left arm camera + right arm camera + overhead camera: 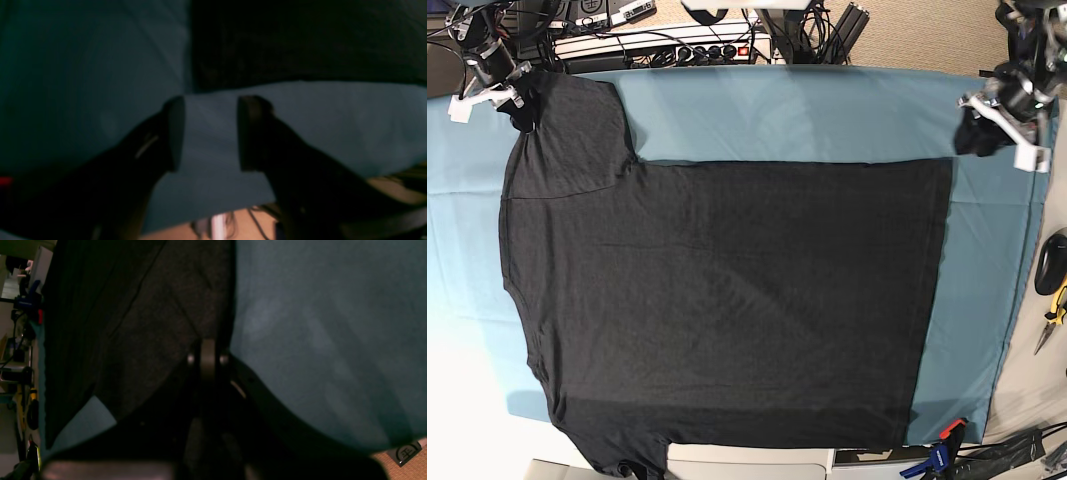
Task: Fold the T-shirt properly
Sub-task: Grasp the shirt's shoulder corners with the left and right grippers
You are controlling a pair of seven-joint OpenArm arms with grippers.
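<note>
T-shirt (727,300) spread flat on teal cloth (827,115) over counter. Left gripper (210,133) beside hem corner, jaws apart, empty. Right gripper (208,356) at sleeve, jaws closed; grip on fabric unclear.

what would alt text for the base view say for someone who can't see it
A dark T-shirt lies spread flat, plain side up, on a teal cloth covering the table. The right gripper is shut at the tip of one sleeve, and the left gripper is open beside the hem corner. Cables and tools line the edges.
</note>
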